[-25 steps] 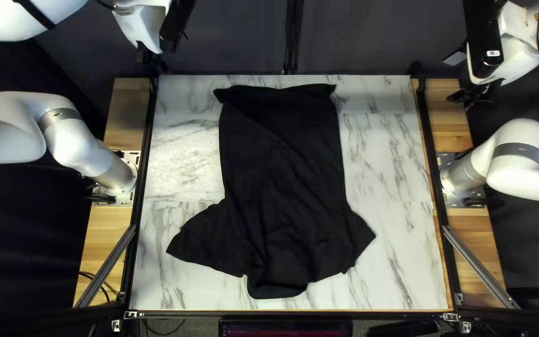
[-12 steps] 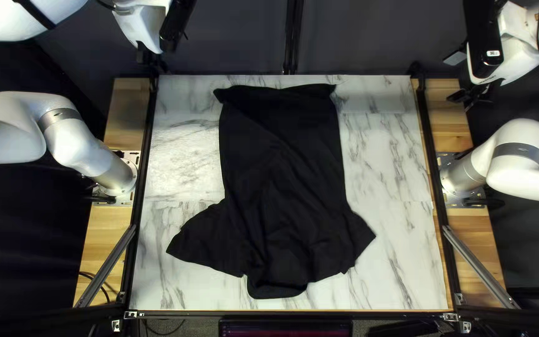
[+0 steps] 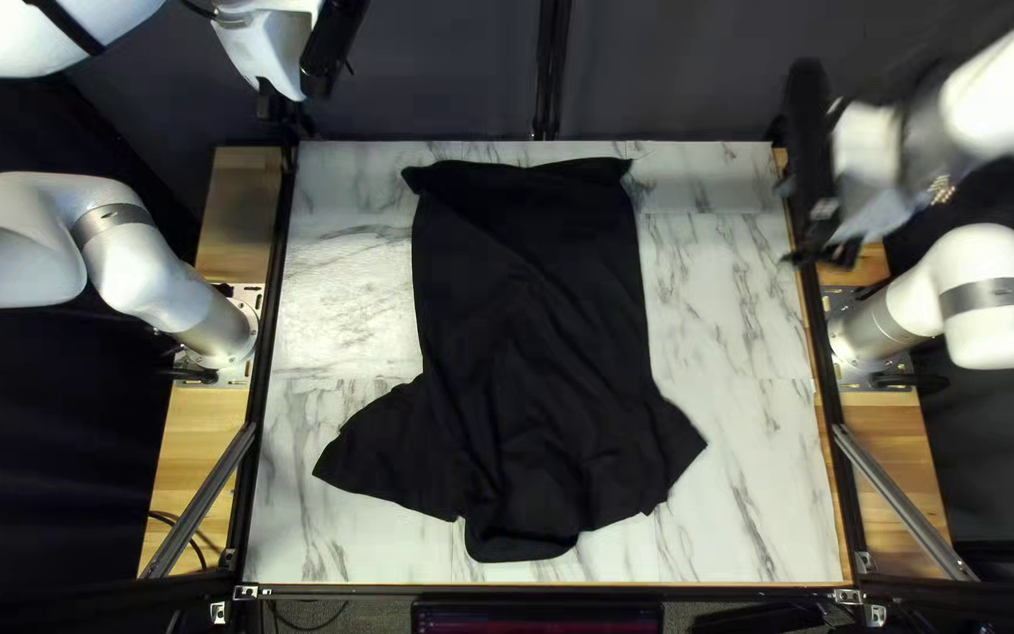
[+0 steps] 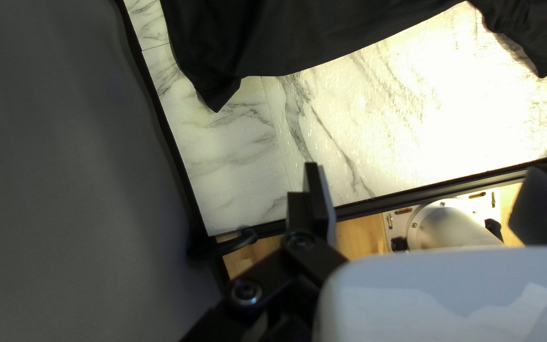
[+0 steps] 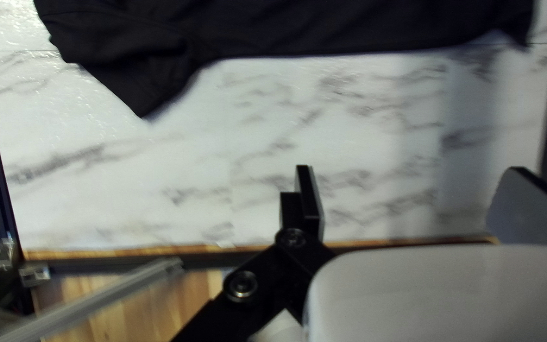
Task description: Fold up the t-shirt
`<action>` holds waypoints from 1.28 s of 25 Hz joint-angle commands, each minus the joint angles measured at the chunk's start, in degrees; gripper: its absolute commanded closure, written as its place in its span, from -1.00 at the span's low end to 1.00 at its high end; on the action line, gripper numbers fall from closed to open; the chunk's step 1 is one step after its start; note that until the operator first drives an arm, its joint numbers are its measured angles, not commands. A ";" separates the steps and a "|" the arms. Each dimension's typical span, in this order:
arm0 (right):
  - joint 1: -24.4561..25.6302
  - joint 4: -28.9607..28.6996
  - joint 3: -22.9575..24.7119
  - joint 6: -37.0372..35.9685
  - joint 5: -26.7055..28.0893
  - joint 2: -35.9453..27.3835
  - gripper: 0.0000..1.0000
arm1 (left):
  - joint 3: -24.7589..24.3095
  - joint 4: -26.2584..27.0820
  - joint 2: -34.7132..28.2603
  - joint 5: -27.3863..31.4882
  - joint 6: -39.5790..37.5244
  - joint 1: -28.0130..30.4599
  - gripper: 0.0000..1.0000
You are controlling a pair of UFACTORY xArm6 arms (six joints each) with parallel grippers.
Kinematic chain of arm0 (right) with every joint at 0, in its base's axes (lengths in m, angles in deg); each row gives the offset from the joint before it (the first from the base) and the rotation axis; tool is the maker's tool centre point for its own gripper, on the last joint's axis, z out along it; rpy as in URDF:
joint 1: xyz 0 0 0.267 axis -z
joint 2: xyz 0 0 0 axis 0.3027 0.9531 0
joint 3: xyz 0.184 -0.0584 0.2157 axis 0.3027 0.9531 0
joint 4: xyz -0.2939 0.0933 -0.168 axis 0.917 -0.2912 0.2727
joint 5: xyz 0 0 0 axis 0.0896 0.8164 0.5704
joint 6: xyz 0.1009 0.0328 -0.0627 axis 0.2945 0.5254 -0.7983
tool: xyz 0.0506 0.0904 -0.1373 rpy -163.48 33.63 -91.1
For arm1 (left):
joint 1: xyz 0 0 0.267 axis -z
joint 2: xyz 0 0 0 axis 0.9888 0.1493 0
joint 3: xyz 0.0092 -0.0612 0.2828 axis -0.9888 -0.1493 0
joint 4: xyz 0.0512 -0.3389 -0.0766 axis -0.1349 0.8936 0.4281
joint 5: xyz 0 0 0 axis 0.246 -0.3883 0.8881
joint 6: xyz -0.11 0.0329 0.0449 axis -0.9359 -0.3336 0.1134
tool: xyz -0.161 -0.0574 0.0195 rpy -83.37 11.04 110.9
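Aloft | L gripper (image 3: 276, 106) nr tbl (image 3: 718, 294) corner | R gripper (image 3: 820, 251) nr edge | fingers wide

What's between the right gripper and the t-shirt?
Marbled tabletop is what lies between the open right gripper and the black t-shirt. The right wrist view shows it.

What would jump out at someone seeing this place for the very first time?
Probably the big black t-shirt first, spread down the middle of the pale marbled table, its sleeves flaring out toward the near edge. Next come the two white robot arms: the left arm bends up beyond the far left corner, while the right arm reaches toward the table's far right side.
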 commanded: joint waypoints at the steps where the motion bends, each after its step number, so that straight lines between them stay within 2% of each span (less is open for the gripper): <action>1: -10.47 6.21 -2.12 14.79 -9.79 14.48 -1.00 | 0.00 0.00 0.00 0.00 0.00 0.00 -1.00; 9: -10.24 7.23 -2.05 14.76 -10.83 15.18 -1.00 | 0.00 0.00 0.00 0.00 0.00 0.00 -1.00; 11: -10.89 9.48 -4.69 16.04 -13.09 19.88 -1.00 | 0.00 0.00 0.00 0.00 0.00 0.00 -1.00; 12: -12.11 11.04 -7.51 17.54 -13.44 23.78 -1.00 | 0.00 0.00 0.00 0.00 0.00 0.00 -1.00; 17: -15.98 13.91 -18.17 19.22 -11.63 37.11 -1.00 | 0.00 0.00 0.00 0.00 0.00 0.00 -1.00; 20: -18.19 14.79 -22.45 19.13 -10.65 42.79 -1.00 | 0.00 0.00 0.00 0.00 0.00 0.00 -1.00; 23: -19.81 15.62 -25.07 18.11 -10.36 47.00 -1.00 | 0.00 0.00 0.00 0.00 0.00 0.00 -1.00; 28: -19.79 17.48 -24.15 16.23 -12.66 49.46 -1.00 | 0.00 0.00 0.00 0.00 0.00 0.00 -1.00; 32: -19.32 17.09 -26.41 12.70 -13.49 53.16 -1.00 | 0.00 0.00 0.00 0.00 0.00 0.00 -1.00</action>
